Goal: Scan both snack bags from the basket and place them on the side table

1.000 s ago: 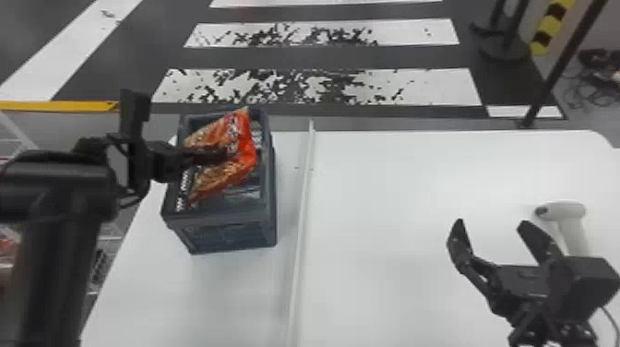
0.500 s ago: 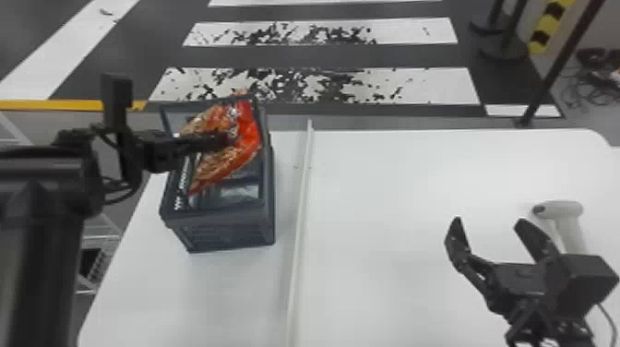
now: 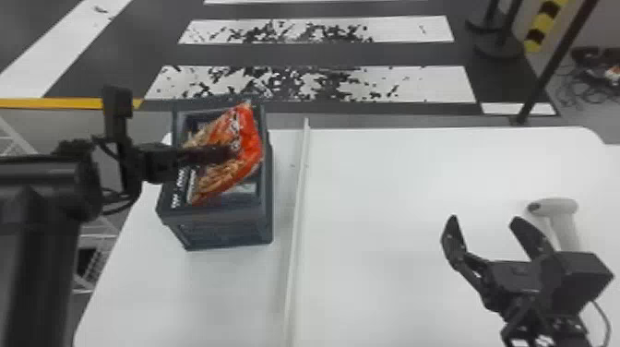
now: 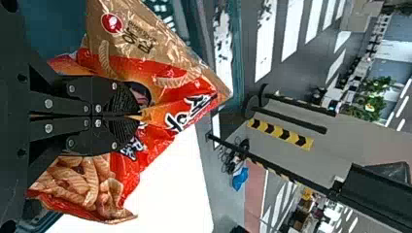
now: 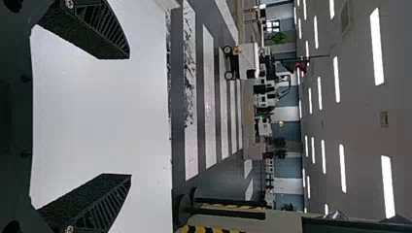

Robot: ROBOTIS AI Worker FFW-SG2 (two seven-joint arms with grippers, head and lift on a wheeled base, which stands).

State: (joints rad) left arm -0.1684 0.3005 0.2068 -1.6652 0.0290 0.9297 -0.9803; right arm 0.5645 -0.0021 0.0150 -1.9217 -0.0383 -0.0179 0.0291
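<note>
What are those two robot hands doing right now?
Left gripper: fingers closed on an orange-red snack bag.
Right gripper: fingers open, holding nothing, above the white table.

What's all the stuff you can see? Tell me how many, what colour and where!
snack bag: one, red and gold, in the left claw over the basket
basket: one, dark grey, on the table's left part
scanner: one, pale grey, on the table's right part
table: one, white, before the robot
strip: one, white, along the table
stripes: several, white, on the floor beyond
cart: one, white, far off
arms: two, black, left and right
left claw: one, black, shut on the bag
right claw: one, black, open, near the scanner
</note>
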